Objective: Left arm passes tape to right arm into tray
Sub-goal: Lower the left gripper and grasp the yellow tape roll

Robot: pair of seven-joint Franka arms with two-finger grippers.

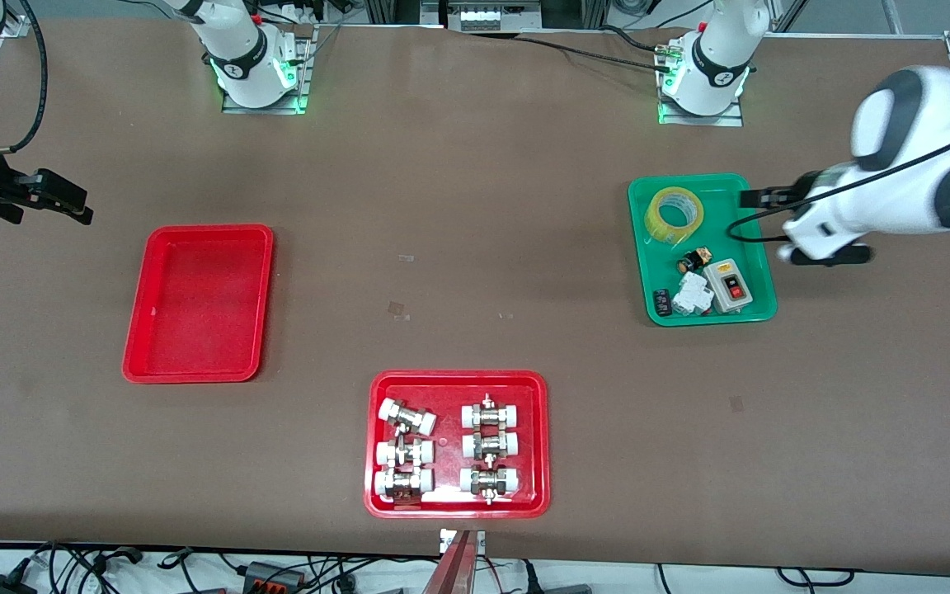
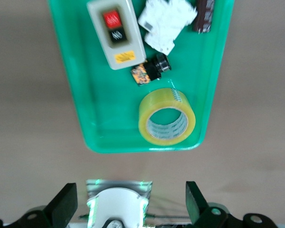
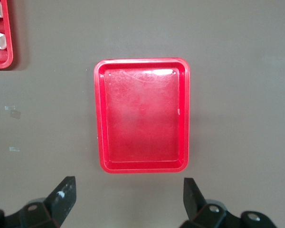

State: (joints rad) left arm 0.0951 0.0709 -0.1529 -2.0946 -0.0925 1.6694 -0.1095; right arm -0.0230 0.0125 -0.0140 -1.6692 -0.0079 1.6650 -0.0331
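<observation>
The tape [image 1: 674,213] lies in the green tray [image 1: 764,312], at the end of that tray farther from the front camera, toward the left arm's end of the table [image 1: 475,247]. It rests a little tilted, with the hollow core facing up. In the same green tray, nearer to the camera, are a switch box [image 1: 731,286], a white part [image 1: 693,293] and a small black part [image 1: 696,259]. They are near the tape but do not touch it.

The left gripper [image 1: 759,198] hangs over the edge of the green tray, beside the tape, with the fingers spread apart and nothing between them. The right gripper [image 1: 71,206] waits over the table near the empty red tray [image 1: 135,363], also spread wide and empty. A second red tray [image 1: 376,503] with metal fittings [image 1: 487,450] stands nearest to the camera and has no part in the task.

The step in hand seems to be the first reach to the tape. To do it well, the left gripper should probably come down with one finger inside the core and one outside the wall, on the side away from the small black part, so that the right gripper later has free wall to take. The roll is light and its wall smooth, so it may slip or tip if it is pinched off-centre.
</observation>
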